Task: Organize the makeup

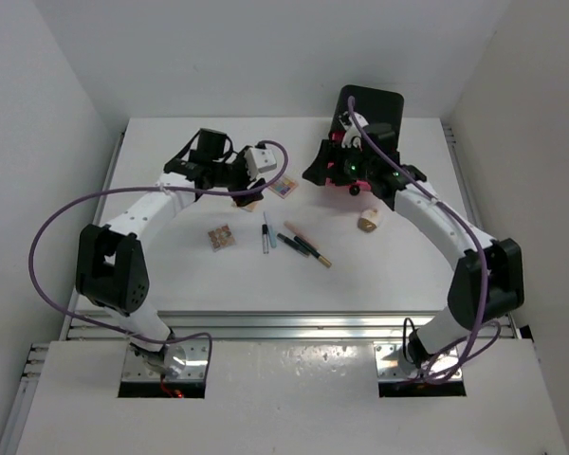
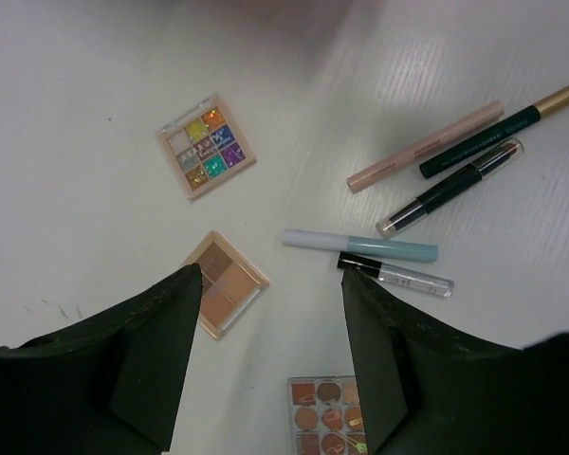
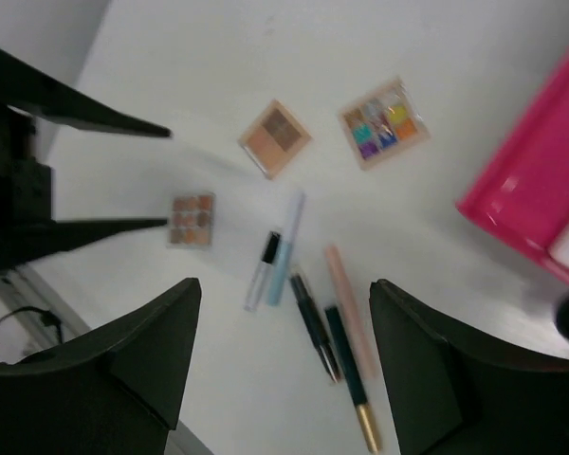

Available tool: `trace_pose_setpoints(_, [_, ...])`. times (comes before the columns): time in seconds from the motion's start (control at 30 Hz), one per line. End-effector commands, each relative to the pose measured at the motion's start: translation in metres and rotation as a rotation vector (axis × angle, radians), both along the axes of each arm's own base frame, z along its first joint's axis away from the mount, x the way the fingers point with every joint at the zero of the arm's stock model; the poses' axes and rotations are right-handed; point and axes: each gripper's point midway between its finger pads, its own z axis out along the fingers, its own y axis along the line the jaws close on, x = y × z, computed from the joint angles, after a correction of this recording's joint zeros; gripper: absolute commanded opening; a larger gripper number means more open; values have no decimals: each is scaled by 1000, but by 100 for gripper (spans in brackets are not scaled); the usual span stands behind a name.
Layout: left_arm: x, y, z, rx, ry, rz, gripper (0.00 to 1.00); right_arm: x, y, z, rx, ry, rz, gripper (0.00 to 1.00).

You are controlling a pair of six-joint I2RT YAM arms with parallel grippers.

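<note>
Left gripper [image 2: 270,277], jaws spread, hovers over square tan four-pan palette [image 2: 226,282].

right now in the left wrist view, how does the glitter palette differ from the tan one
The glitter palette has nine bright mixed-colour pans; the tan palette has four beige-brown pans. The glitter palette lies clear of the left jaws; the tan palette lies right at their tips. Both are small flat squares.

The white table [image 1: 171,275] bears a black, pink-drawered box [image 1: 375,100]; left of it lie three square palettes [image 2: 206,145] and five slim sticks [image 2: 360,245]; near it, an orange tube [image 1: 367,223].
</note>
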Motion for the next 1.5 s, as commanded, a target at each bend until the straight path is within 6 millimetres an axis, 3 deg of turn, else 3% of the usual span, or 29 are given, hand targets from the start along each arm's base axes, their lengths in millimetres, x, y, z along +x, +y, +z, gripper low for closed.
trace_pose_setpoints(0.0, [-2, 5, 6, -56, 20, 42, 67, -23, -44, -31, -149, 20, -82, 73])
trace_pose_setpoints(0.03, [-4, 11, 3, -57, 33, 58, 67, -27, -50, -28, -151, 7, -94, 74])
trace_pose_setpoints(0.07, [-6, 15, 5, -63, 38, 73, 67, -34, -69, -45, -179, 36, -140, 76])
trace_pose_setpoints(0.1, [-7, 15, 1, -61, 46, 73, 68, -36, -77, -35, -179, 17, -164, 76])
trace_pose_setpoints(0.13, [-10, 18, -2, -56, 56, 88, 68, -43, -92, -53, -224, 54, -214, 77])
trace_pose_setpoints(0.2, [-9, 24, -8, -46, 65, 106, 69, -49, -115, -55, -251, 66, -290, 80])
trace_pose_setpoints(0.23, [-11, 26, -8, -43, 69, 119, 69, -62, -124, -67, -270, 95, -317, 82])
trace_pose_setpoints(0.3, [-8, 29, -7, -47, 59, 128, 71, -63, -153, -71, -321, 92, -451, 86])
trace_pose_setpoints(0.33, [-9, 31, -11, -43, 74, 142, 72, -72, -165, -87, -318, 134, -550, 87])
trace_pose_setpoints(0.37, [-8, 30, -10, -51, 69, 146, 73, -70, -177, -85, -317, 112, -625, 89])
trace_pose_setpoints(0.4, [-8, 30, -10, -52, 69, 146, 73, -75, -189, -101, -328, 136, -679, 89])
trace_pose_setpoints(0.47, [-8, 30, -12, -52, 69, 146, 75, -76, -202, -115, -253, 133, -802, 90])
trace_pose_setpoints(0.5, [-8, 30, -8, -55, 60, 146, 75, -74, -219, -117, -220, 144, -872, 88])
trace_pose_setpoints(0.57, [-10, 32, -9, -49, 59, 153, 75, -69, -222, -124, -170, 150, -875, 84])
trace_pose_setpoints(0.63, [-12, 35, -10, -38, 52, 157, 75, -61, -247, -134, -172, 181, -910, 83])
trace_pose_setpoints(0.67, [-10, 34, -9, -36, 37, 151, 75, -50, -228, -129, -115, 158, -777, 83])
trace_pose_setpoints(0.7, [-11, 36, -14, -27, 47, 159, 75, -40, -242, -138, -128, 184, -762, 82])
trace_pose_setpoints(0.73, [-12, 36, -10, -30, 38, 159, 75, -37, -241, -143, -138, 191, -711, 82])
trace_pose_setpoints(0.77, [-12, 37, -13, -29, 40, 159, 75, -35, -220, -139, -65, 199, -586, 82])
trace_pose_setpoints(0.97, [-12, 38, -10, -22, 22, 162, 76, -33, -204, -173, -191, 197, -412, 86])
trace_pose_setpoints(1.03, [-12, 39, -12, -22, 22, 162, 76, -34, -209, -178, -258, 203, -450, 87])
trace_pose_setpoints(1.07, [-10, 42, -12, -22, 22, 171, 76, -36, -200, -179, -268, 203, -439, 88])
trace_pose_setpoints(1.13, [-10, 42, -12, -22, 22, 171, 76, -31, -211, -177, -314, 184, -502, 88])
trace_pose_setpoints(1.17, [-10, 42, -12, -22, 22, 171, 76, -33, -199, -179, -334, 176, -484, 88])
trace_pose_setpoints(1.23, [-10, 42, -12, -22, 22, 171, 76, -27, -201, -175, -343, 151, -505, 90])
trace_pose_setpoints(1.33, [-10, 42, -12, -17, 16, 166, 76, -27, -220, -176, -410, 193, -605, 99])
trace_pose_setpoints(1.47, [-10, 43, -12, -13, 10, 161, 76, -25, -218, -179, -442, 216, -543, 100])
